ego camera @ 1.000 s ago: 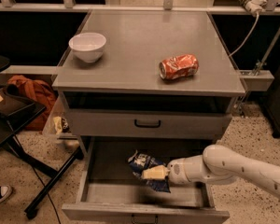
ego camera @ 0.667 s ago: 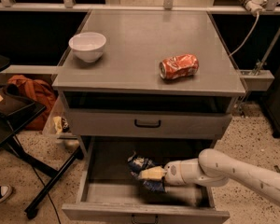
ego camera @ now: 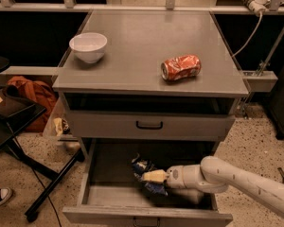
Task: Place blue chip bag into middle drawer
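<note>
The blue chip bag (ego camera: 143, 167) is a crinkled dark-blue foil bag inside the open middle drawer (ego camera: 104, 195), near its middle. My gripper (ego camera: 154, 177) reaches in from the right on a white arm and its yellowish fingers are opening to let go of the bag, low over the grey drawer floor. Part of the bag is hidden behind the fingers. The upper drawer (ego camera: 149, 125) with the black handle is shut.
On the cabinet top stand a white bowl (ego camera: 88, 46) at the left and a crushed red-orange soda can (ego camera: 181, 67) at the right. A black stand (ego camera: 19, 122) and an orange cloth (ego camera: 31, 94) are on the floor to the left.
The gripper and the bag have moved slightly left and deeper into the middle drawer. The bowl and can have not moved.
</note>
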### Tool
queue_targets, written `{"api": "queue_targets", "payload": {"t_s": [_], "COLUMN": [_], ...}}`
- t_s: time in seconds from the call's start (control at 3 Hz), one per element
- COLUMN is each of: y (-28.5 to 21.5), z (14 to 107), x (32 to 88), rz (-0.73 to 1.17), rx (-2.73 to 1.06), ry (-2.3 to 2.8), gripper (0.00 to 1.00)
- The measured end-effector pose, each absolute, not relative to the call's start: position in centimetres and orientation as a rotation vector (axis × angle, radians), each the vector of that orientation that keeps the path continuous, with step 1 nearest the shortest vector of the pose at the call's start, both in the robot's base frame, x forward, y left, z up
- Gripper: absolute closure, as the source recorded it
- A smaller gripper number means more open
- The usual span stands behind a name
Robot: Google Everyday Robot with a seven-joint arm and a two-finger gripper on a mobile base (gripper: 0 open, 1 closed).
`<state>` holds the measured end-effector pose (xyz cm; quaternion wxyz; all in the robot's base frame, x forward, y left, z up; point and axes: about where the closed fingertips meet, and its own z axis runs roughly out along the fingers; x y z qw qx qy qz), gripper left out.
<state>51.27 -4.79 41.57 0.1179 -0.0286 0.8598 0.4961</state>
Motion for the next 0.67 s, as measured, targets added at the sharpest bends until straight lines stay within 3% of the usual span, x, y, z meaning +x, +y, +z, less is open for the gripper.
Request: {"api": "queue_targets", "payload": {"t_s": [0.67], "y": [-6.23], "z": [41.12], "x": [51.97], "rz": [1.369], "rx": [-0.04], "ry": [2.516], "gripper": [0.11]}}
